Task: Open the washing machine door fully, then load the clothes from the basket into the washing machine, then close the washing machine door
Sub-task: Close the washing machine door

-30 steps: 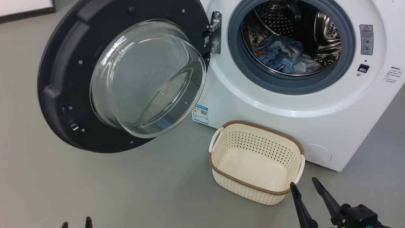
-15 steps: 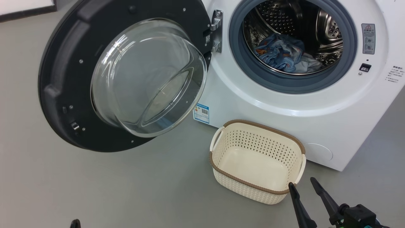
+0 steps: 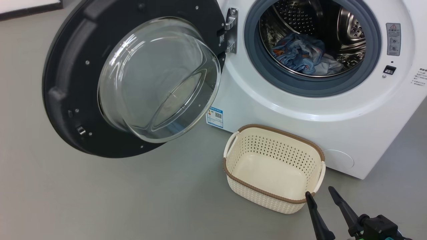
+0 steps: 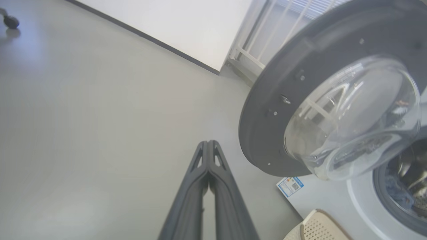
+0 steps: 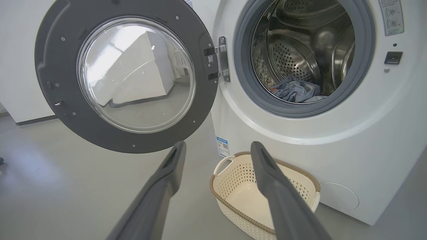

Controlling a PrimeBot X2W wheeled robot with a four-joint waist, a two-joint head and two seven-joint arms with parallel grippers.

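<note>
Big white washing machine [image 3: 300, 110] standing with its door [image 3: 66, 66] hanging wide open on the left.
The basket [image 3: 263, 201] is sitting on the floor just in front of the machine, its bare bottom showing, and the clothes [image 3: 300, 56] are lying bunched low inside the drum. The right gripper [image 3: 320, 192] is hovering beside the basket's near corner, fingers spread wide, holding nothing. The left gripper [image 4: 208, 144] is hanging over the floor, fingers pressed together on nothing.
</note>
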